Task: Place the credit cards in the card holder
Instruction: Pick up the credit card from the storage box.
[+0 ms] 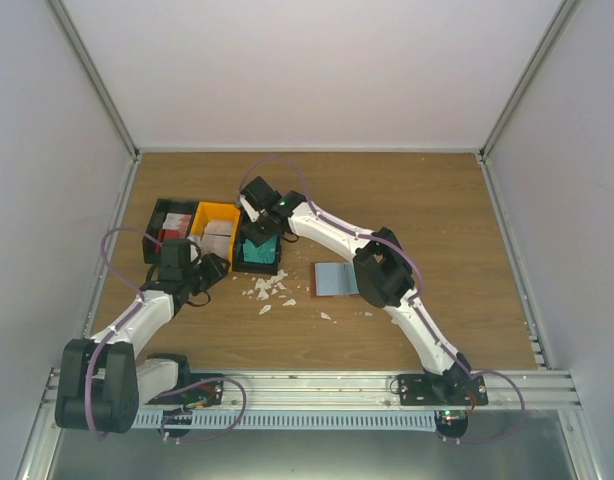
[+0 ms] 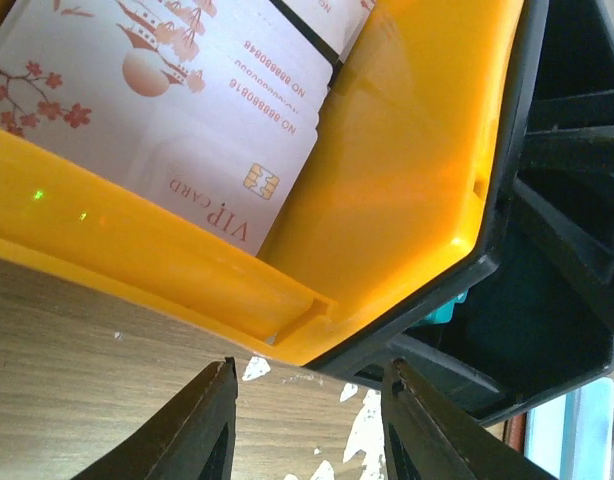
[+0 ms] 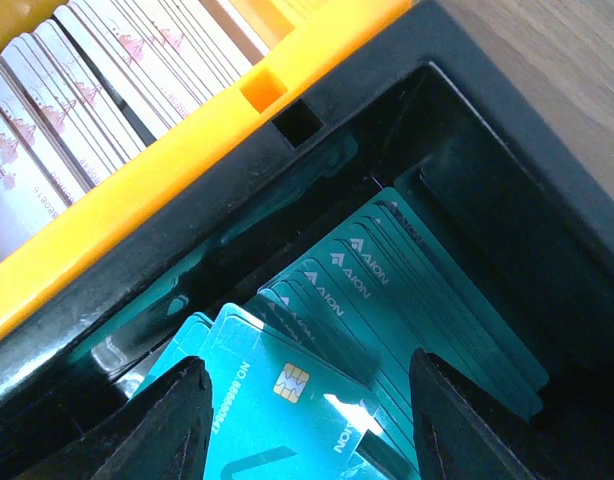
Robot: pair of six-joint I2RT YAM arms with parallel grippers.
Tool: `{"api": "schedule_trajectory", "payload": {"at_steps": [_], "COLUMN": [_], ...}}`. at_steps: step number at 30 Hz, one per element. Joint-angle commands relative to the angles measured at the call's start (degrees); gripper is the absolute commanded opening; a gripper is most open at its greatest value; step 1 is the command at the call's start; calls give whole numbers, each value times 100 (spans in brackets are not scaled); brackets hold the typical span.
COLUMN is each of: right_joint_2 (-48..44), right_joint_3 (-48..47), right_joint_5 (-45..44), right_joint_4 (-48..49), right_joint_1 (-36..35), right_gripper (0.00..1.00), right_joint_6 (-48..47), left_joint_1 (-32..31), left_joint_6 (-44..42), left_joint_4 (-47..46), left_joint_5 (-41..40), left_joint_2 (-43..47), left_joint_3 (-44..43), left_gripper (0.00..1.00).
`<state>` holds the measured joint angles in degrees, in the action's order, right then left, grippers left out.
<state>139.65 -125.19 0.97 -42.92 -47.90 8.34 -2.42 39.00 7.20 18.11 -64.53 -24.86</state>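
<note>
Teal credit cards (image 3: 417,270) stand stacked in a black bin (image 3: 507,210), and one teal card (image 3: 277,400) lies loose on top. My right gripper (image 3: 309,375) is open and empty, with its fingers on either side of that loose card; in the top view it (image 1: 259,238) hangs over this bin (image 1: 257,262). White-pink cards (image 2: 187,120) fill the orange bin (image 2: 387,180). My left gripper (image 2: 309,385) is open and empty, low over the wood by the orange bin's corner. A reddish-brown card holder lies right of the bins.
A second black bin (image 1: 167,228) with red cards stands left of the orange bin (image 1: 215,228). White scraps (image 1: 267,290) litter the wood in front of the bins. A light blue flat rectangle (image 1: 334,278) lies partly under the right arm's elbow (image 1: 382,270).
</note>
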Motion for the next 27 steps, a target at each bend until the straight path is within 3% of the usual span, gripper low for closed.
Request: {"api": "schedule_trajectory", "payload": {"at_steps": [1,9,16,27], "right_joint_2": [143,-1,-349,-211], "right_joint_3": [-165,287,695,542], "right_joint_5": [-227,-356,-4,114], "right_joint_4": [-448,-742,-712,-1103], "right_joint_1": [-12,241,435,435], "right_gripper": [56,56,58,58], "right_joint_6": [8,335,-135,-808], "left_joint_1": [92,92,18,-953], "left_joint_6": [-66,-110,-28,558], "left_joint_4": [-593,-784,-1091,-1535], "left_joint_5": [277,584,951,438], "left_joint_2": [-137,-419,-440,-706], "left_joint_3": [75,91,244,292], "left_gripper": [42,42,38,33]}}
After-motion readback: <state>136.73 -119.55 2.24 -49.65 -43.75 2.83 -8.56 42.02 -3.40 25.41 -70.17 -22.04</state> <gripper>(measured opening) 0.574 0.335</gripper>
